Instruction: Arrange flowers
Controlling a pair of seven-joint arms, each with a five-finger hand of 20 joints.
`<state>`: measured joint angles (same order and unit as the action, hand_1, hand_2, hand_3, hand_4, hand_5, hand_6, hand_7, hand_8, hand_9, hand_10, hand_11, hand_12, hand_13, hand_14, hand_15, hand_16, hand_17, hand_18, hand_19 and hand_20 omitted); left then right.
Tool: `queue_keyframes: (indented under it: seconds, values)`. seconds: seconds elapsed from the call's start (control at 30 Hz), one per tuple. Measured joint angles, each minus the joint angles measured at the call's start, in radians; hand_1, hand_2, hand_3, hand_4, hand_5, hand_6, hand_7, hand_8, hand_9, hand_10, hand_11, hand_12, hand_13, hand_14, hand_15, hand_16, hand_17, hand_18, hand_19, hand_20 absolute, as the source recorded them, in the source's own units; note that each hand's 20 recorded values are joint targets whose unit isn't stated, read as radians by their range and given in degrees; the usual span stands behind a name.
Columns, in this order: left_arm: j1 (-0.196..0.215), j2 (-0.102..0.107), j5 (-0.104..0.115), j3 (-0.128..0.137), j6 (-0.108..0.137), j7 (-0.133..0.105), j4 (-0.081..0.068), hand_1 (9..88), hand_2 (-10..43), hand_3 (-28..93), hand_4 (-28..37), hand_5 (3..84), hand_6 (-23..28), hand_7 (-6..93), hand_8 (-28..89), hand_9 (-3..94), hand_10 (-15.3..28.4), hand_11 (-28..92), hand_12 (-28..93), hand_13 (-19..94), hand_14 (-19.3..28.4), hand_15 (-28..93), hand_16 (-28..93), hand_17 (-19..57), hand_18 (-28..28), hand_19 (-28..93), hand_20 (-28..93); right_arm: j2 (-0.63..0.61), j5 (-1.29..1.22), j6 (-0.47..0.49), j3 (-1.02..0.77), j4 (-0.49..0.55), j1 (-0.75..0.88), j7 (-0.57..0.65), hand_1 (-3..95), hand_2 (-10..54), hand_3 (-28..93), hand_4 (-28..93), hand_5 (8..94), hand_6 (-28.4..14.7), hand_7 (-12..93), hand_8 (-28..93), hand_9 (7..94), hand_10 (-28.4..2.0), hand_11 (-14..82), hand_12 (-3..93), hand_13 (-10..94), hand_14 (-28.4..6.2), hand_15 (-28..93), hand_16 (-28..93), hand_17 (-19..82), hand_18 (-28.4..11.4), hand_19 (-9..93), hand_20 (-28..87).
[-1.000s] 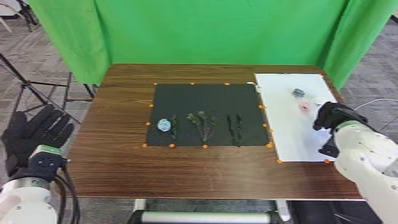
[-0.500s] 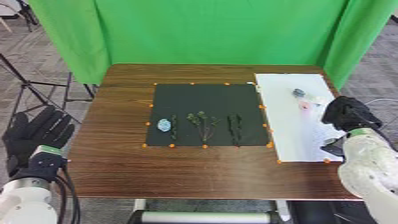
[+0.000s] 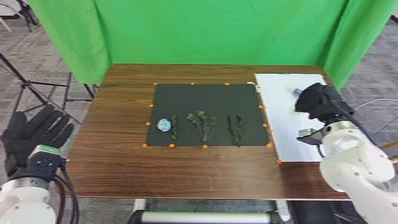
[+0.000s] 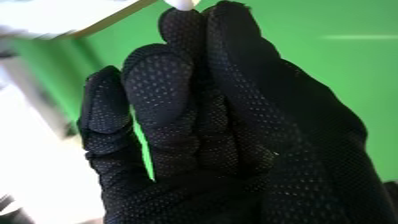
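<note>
Arranging flowers: right hand [image 3: 320,101] over the white sheet [image 3: 295,147], fingers drawn close

The right hand [image 4: 213,140] has its fingers close together and nearly straight, with the thumb alongside. A small white thing [image 4: 183,4] shows at the fingertips; whether it is pinched there, I cannot tell. Just beyond the hand, on the sheet, is a small bluish flower head [image 3: 298,92], partly covered by the glove.

Across the orange markers along the sheet's inner edge lies a black mat [image 3: 187,97], near the middle of the brown desk [image 3: 178,175]. Its half nearer the robot carries the rest of the plant pieces, side by side. Closest to the sheet are slim dark-green stems [image 3: 234,129]; next comes a branching green sprig [image 3: 202,122], its leafy end pointing away from the robot. Beyond that lies a narrow green sprig [image 3: 173,127], and just beside it, near the mat's left edge, a light-blue flower head [image 3: 164,125].

Well apart from all this, just past the desk's left side, the left hand [image 3: 37,135] is spread, its fingers straight. A green curtain [image 3: 213,35] hangs behind the desk.
</note>
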<state>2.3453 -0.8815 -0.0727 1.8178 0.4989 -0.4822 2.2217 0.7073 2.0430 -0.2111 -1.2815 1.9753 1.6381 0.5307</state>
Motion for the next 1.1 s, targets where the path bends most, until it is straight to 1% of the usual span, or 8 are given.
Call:
queue_keyframes:
  seconds: [0.13,0.27,0.4,0.57,0.73,0.87,1.1]
  values:
    - [-0.002,0.0,0.0,-0.003,0.0,0.0,0.0,28.4,11.3,73,-28.3,46.5,8.7,21.6,-12,41.4,15.0,30,9,31,16.8,55,-10,-4.0,15.2,43,13,0.027,-0.001,0.004,0.131,-0.001,-0.13,-0.023,67.1,-9.5,66,-28,75.9,-0.5,32,7,83.9,-7.2,12.3,45.7,80,-1.3,45,57,40,-21.6,74,42]
    - [-0.005,0.002,0.0,-0.007,0.0,0.0,0.0,28.4,11.1,73,-28.3,46.4,8.7,21.6,-12,41.3,15.0,30,9,31,16.8,55,-10,-4.0,15.2,43,13,0.077,-0.013,0.013,0.196,-0.006,-0.227,-0.039,67.4,-9.5,66,-28,76.4,-0.5,32,8,84.2,-7.1,12.3,46.2,80,-1.0,44,58,40,-21.4,74,42]
    - [-0.002,0.002,0.0,-0.004,0.0,-0.001,0.0,28.3,10.9,73,-28.3,46.4,8.7,21.6,-12,41.2,15.0,30,9,31,16.8,55,-10,-4.0,15.2,43,13,0.115,-0.03,0.017,0.277,-0.027,-0.323,-0.057,67.5,-9.5,67,-28,76.4,-0.4,32,8,84.3,-7.1,12.3,46.7,80,-1.0,44,58,41,-21.1,73,42]
    - [0.0,0.005,0.001,-0.003,0.001,-0.004,0.0,28.3,10.9,73,-28.3,46.4,8.7,21.6,-12,41.2,15.0,30,9,31,17.0,55,-10,-4.0,15.2,43,13,0.192,-0.037,0.024,0.413,-0.136,-0.466,-0.076,67.7,-9.5,67,-28,76.1,-0.4,32,8,84.0,-7.0,12.1,46.8,80,-1.0,43,59,41,-20.8,72,42]
    - [-0.02,0.011,-0.001,-0.022,0.0,-0.001,-0.007,28.2,11.0,73,-28.3,46.4,8.7,21.6,-12,41.2,15.1,31,9,31,17.0,55,-10,-4.0,15.2,43,13,0.298,-0.042,0.059,0.482,-0.248,-0.56,-0.076,67.8,-9.5,67,-28,75.9,-0.4,32,8,83.9,-7.0,12.2,46.9,80,-0.8,43,59,41,-20.7,72,42]
    - [-0.036,0.015,-0.001,-0.031,0.0,0.0,-0.011,28.3,11.1,73,-28.3,46.4,8.7,21.7,-12,41.2,15.1,31,9,31,16.9,55,-10,-4.0,15.2,43,13,0.363,-0.045,0.081,0.528,-0.302,-0.613,-0.074,67.9,-9.5,67,-28,75.7,-0.5,32,8,83.8,-7.0,12.2,46.8,80,-0.8,42,59,41,-20.7,72,42]
    - [-0.047,0.024,-0.002,-0.039,0.0,0.004,-0.014,28.1,11.0,73,-28.3,46.5,8.8,22.0,-13,41.3,15.1,31,9,31,16.9,55,-10,-4.0,15.3,43,13,0.443,-0.044,0.11,0.616,-0.366,-0.675,-0.07,68.4,-9.5,66,-28,75.5,-0.5,32,8,83.6,-7.1,12.5,46.8,80,-0.8,42,59,41,-20.6,72,42]
